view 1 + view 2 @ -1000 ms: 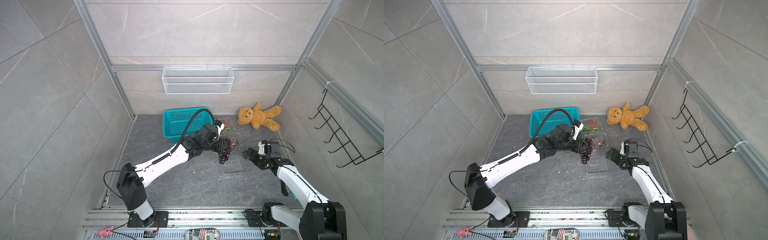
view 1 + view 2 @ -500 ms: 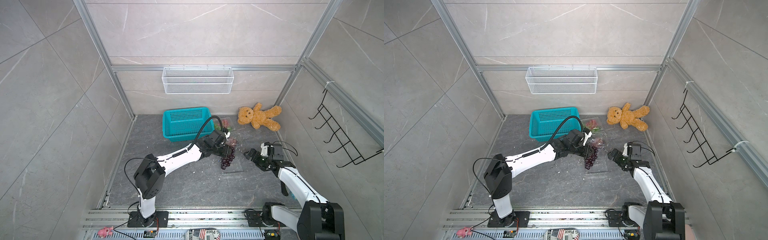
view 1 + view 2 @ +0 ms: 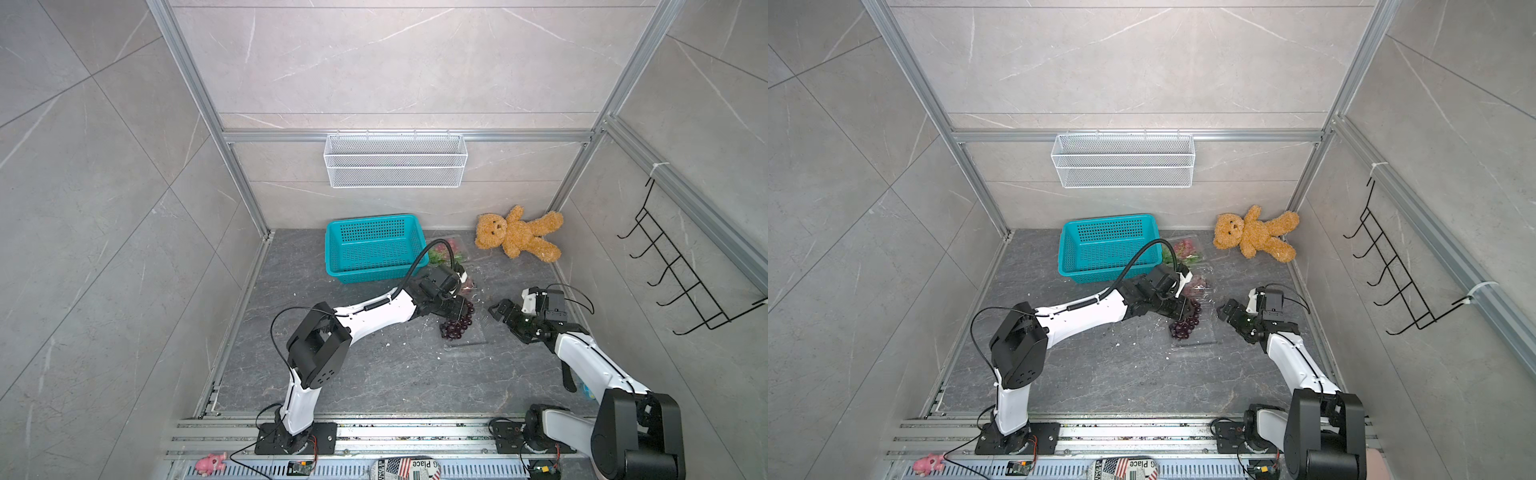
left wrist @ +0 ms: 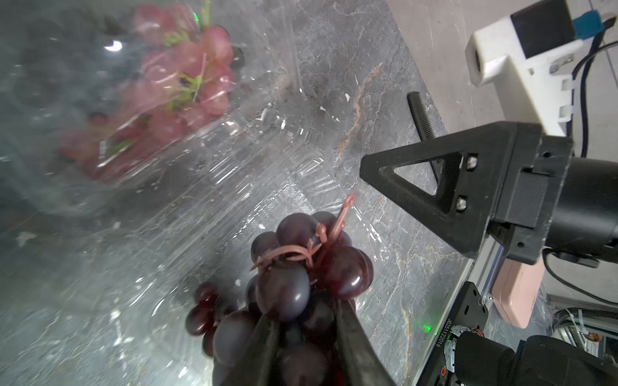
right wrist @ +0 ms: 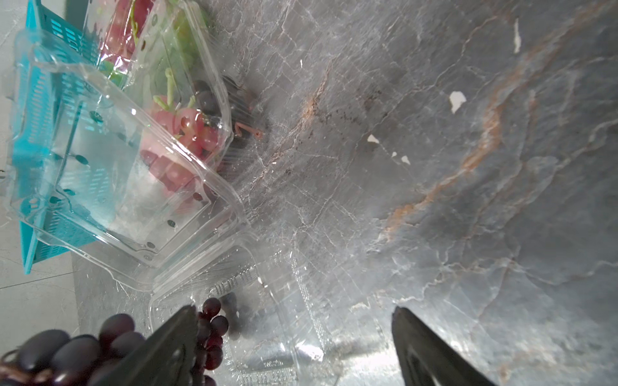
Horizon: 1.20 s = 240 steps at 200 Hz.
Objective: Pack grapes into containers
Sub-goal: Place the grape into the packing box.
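**Dark bunch held over the open box**

Just right of centre in both top views, the left gripper [image 3: 454,311] is clamped on a bunch of dark grapes [image 3: 457,325]. The left wrist view shows its two fingers [image 4: 354,337] pinching the berries from either side. The bunch hangs over an open box [image 3: 473,338] of clear plastic lying on the grey floor [image 3: 374,374]. Whether the lowest berries touch the box I cannot tell.

To the right of the bunch, near but apart, the right gripper [image 3: 507,324] points toward the box. Its jaws are spread wide and grip nothing.

Right against the open box, above it in the frame, sits a second box [image 3: 1201,284] with pink grapes [image 5: 187,130] inside. Further up, just beside the right end of the teal basket [image 3: 372,219], a third box [image 3: 1187,249] holds pink and green grapes.

A teddy bear [image 3: 515,237] lies in the upper right corner of the floor, well apart from the boxes.
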{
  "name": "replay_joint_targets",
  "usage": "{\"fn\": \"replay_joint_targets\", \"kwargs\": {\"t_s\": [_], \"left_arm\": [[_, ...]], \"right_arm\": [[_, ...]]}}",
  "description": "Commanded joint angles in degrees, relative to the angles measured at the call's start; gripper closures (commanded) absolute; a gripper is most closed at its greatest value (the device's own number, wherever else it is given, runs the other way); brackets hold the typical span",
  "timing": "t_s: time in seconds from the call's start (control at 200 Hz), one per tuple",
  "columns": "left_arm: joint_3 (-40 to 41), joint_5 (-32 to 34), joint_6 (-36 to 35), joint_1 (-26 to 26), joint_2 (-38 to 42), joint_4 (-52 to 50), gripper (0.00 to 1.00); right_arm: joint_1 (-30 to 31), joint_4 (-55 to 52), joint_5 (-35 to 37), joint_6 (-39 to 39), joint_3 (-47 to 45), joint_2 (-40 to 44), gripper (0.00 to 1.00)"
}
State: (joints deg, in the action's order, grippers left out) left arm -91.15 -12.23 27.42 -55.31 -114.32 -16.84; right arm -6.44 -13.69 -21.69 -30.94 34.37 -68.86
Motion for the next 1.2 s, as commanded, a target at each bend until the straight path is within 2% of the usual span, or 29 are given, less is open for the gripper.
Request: {"fn": "replay_joint_targets", "kwargs": {"t_s": [0.0, 0.225, 0.564, 0.654, 0.933, 1.073, 1.193], "left_arm": [[-3.4, -1.8, -1.5, -0.8, -1.0, 0.1, 0.74], [-5.7, -1.5, -1.6, -1.2, -4.0, -1.6, 0.69], [-7.9, -0.8, -1.9, -1.2, -5.8, -4.1, 0.46], [-8.1, -0.6, -1.9, -1.2, -5.7, -4.3, 0.40], [-8.3, 2.6, -2.9, -0.5, -1.3, -6.4, 0.31], [-7.1, 7.4, -5.1, 1.5, 2.5, -9.0, 0.21], [-2.8, 8.0, -4.6, 5.6, 5.6, -8.3, 0.12]], "right_arm": [[-0.2, 1.0, -0.6, 0.3, -0.8, -0.8, 0.11], [-0.2, 0.8, -0.6, 0.7, -0.6, -1.3, 0.14], [-0.3, -0.4, -0.8, 1.0, 0.0, -0.7, 0.15], [-0.2, -0.6, -1.1, 1.1, 0.1, -0.6, 0.16], [-0.2, -2.3, -2.1, 1.6, 0.7, 0.9, 0.21], [-0.1, -2.5, -3.3, 1.9, 0.4, 0.9, 0.31], [0.2, -1.6, -4.7, 2.1, -0.7, -0.7, 0.40]]}}
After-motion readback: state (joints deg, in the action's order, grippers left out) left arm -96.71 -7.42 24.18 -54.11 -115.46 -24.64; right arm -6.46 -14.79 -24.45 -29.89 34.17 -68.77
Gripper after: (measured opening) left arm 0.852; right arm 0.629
